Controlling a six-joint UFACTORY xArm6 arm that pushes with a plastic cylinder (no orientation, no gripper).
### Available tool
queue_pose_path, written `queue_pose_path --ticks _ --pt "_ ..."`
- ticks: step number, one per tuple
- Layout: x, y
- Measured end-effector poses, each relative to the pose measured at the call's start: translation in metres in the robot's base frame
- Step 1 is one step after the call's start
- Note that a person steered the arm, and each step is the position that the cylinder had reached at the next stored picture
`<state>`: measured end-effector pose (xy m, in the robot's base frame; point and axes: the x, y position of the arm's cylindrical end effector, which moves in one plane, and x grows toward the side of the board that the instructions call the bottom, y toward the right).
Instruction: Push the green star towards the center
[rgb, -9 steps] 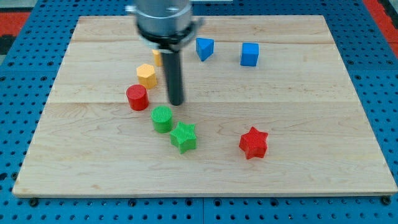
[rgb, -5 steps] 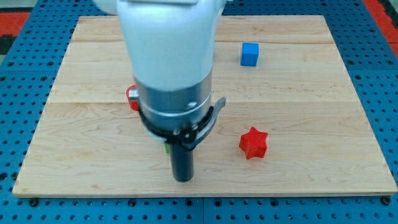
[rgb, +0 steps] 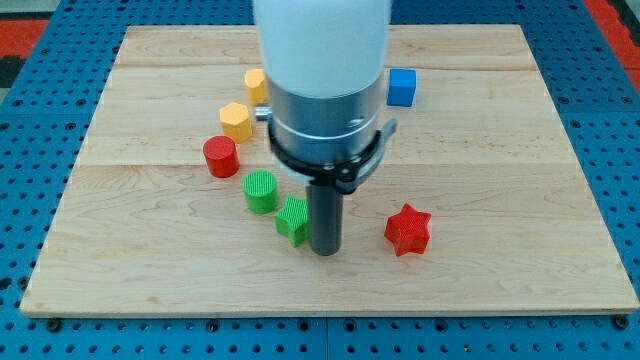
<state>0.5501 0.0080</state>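
1. One wooden board (rgb: 520, 150) fills most of the view, lying on a blue pegboard (rgb: 30, 120).
2. My arm (rgb: 322, 80) (white above, grey collar below) comes down from the view's top and hides the board's middle behind it.
3. My rod (rgb: 326, 215) hangs dark and straight from the collar; I have no jaws or fingers to open or close, only this rod.
4. The red star (rgb: 408, 229) sits to the view's right of the rod, apart from it.
5. The blue cube (rgb: 402, 87) stands near the view's top, just right of my arm.
6. The red cylinder (rgb: 220, 157) and green cylinder (rgb: 261, 191) sit to the view's left; the green one nearly touches the star below it.
7. Two yellow blocks (rgb: 236, 121) lie above the red cylinder; the upper one (rgb: 256, 86) is partly hidden.
8. The green star (rgb: 293, 219) lies below the centre, its right side hidden by the rod.
9. My tip (rgb: 326, 252) rests just at the green star's right edge.
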Motion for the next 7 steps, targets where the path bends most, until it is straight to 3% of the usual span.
queue_pose_path --ticks 1,3,6,7 --pt "0.015 0.014" --pt "0.012 -0.084" --pt "-0.017 -0.013" --pt "-0.023 -0.013"
